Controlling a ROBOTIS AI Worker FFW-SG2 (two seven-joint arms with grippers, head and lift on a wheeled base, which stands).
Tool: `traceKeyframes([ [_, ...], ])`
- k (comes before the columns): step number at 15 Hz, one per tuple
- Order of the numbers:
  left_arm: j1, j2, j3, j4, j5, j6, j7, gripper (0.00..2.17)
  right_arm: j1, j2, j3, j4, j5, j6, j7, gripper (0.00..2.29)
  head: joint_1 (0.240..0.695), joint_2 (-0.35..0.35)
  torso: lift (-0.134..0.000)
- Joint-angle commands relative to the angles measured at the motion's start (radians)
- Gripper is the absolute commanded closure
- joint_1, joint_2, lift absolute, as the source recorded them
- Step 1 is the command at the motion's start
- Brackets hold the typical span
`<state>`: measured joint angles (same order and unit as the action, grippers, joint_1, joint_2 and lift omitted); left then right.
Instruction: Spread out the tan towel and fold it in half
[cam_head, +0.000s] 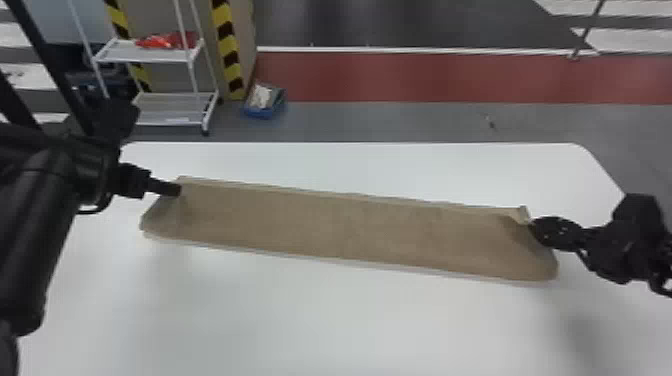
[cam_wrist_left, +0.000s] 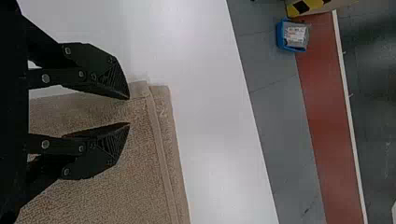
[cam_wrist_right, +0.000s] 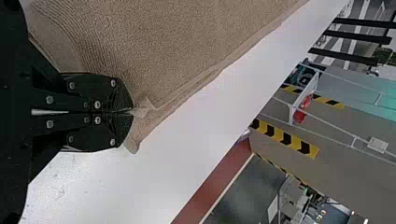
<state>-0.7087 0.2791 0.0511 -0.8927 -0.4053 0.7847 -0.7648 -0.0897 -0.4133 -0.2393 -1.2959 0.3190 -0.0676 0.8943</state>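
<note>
Surface (cam_head: 300, 320), white, takes up most of the head view, and past its far edge a red band (cam_head: 425, 77) runs along the grey floor (cam_head: 375, 122). A tan towel (cam_head: 350, 225) lies across the surface as a long, doubled strip, slightly slanted, its right end nearer the robot. Behind stand a white rack (cam_head: 125, 52) and a post (cam_head: 227, 47) with yellow and black stripes. At the towel's far right corner is the right gripper (cam_head: 531, 226); the right wrist view has its jaws closed on that corner. The left gripper (cam_head: 175, 190) is at the far left corner, and the left wrist view has its jaws parted over the cloth. That view also gives the hem (cam_wrist_left: 161, 154) close up, with the other layer reaching past it and a faint pale mark (cam_wrist_left: 162, 111) near the corner. A red bag (cam_head: 165, 41) sits on the rack. In a blue bin (cam_head: 257, 115) on the floor, the left wrist view shows a packet with a label (cam_wrist_left: 296, 34), its print too small to read.
</note>
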Motion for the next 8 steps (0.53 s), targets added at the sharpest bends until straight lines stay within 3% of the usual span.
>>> traceKeyframes([
  [1, 0.0, 0.0, 0.006, 0.001, -0.004, 0.0, 0.005, 0.84, 0.007, 0.001, -0.003, -0.013, 0.0, 0.009, 0.003, 1.43, 0.695, -0.005, -0.124],
  [4, 0.002, 0.002, 0.006, 0.003, 0.0, -0.003, 0.025, 0.83, 0.016, -0.001, -0.006, -0.017, -0.001, 0.012, 0.005, 1.43, 0.695, -0.002, -0.124],
  [6, 0.002, 0.003, 0.006, 0.003, -0.007, -0.04, 0.051, 0.61, 0.018, 0.001, -0.006, -0.022, 0.0, 0.021, 0.006, 1.43, 0.695, 0.002, -0.124],
  [8, 0.003, 0.003, 0.006, 0.005, -0.009, -0.037, 0.045, 0.61, 0.025, 0.001, -0.012, -0.029, 0.0, 0.024, 0.006, 1.43, 0.695, 0.005, -0.124],
])
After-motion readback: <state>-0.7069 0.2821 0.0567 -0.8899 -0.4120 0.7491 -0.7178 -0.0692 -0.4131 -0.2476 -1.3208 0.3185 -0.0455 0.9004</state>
